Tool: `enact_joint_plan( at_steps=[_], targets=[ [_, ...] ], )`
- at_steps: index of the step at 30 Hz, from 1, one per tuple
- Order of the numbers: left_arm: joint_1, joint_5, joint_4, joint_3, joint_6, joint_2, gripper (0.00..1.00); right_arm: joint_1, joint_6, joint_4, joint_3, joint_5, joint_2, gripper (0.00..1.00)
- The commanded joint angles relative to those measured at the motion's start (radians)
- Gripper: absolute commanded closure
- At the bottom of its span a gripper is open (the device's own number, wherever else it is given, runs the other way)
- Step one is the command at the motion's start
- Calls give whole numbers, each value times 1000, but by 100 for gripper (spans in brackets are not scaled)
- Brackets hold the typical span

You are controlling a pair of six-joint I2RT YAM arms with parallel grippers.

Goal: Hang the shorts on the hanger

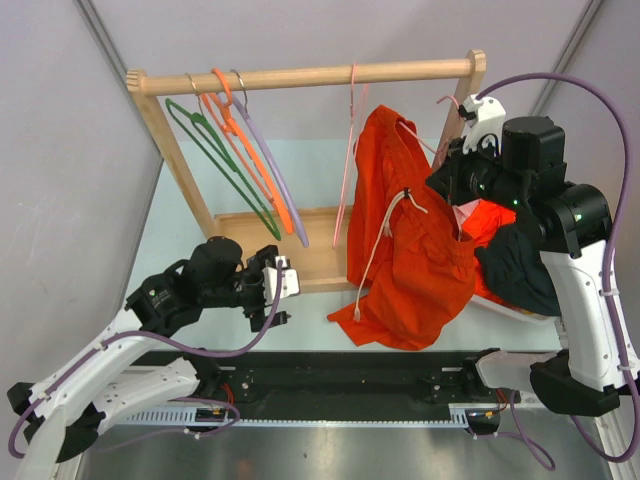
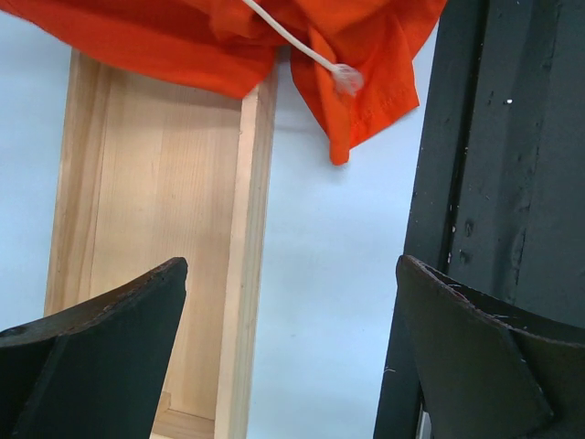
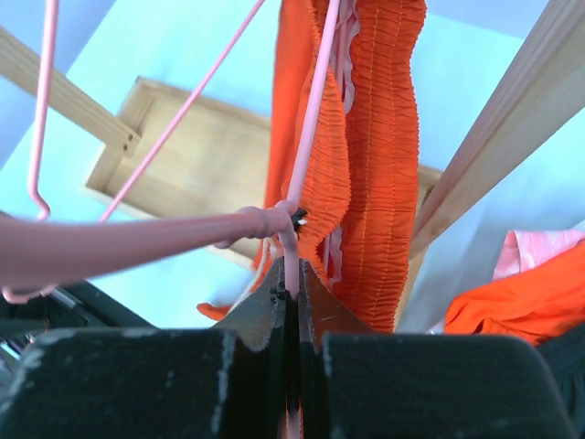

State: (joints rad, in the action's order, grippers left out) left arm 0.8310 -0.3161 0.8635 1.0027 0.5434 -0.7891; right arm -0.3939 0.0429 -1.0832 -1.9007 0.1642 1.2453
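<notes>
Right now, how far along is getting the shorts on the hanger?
Done, apparently: the shorts hang along the hanger wire, hem trailing on the table. In hand: the right gripper is shut on that wire; the left gripper is open, holding nothing. Left: likely hooking it on the rail.

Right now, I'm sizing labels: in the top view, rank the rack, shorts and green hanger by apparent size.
Largest to smallest:
1. rack
2. shorts
3. green hanger
The gaps look clear.
</notes>
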Motion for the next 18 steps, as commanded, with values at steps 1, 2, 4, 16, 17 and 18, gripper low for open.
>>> enact_joint_plan(
  at_steps=[1, 2, 4, 16, 17, 18],
  targets=[
    [0, 17, -40, -16, -26, 24, 0, 3, 72, 68, -135, -46, 32, 100],
    [0, 18, -38, -19, -26, 24, 0, 1, 77, 68, -155, -58, 45, 100],
    [0, 14, -38, -24, -25, 30, 0, -2, 98, 75, -216, -104, 78, 100],
    [0, 15, -40, -35, -10, 37, 0, -36, 89, 138, -308, -207, 195, 100],
    [0, 18, -37, -35, -10, 36, 0, -37, 89, 144, -311, -225, 201, 100],
    [0, 20, -37, -35, -14, 40, 0, -36, 92, 147, -310, -236, 206, 100]
  ],
)
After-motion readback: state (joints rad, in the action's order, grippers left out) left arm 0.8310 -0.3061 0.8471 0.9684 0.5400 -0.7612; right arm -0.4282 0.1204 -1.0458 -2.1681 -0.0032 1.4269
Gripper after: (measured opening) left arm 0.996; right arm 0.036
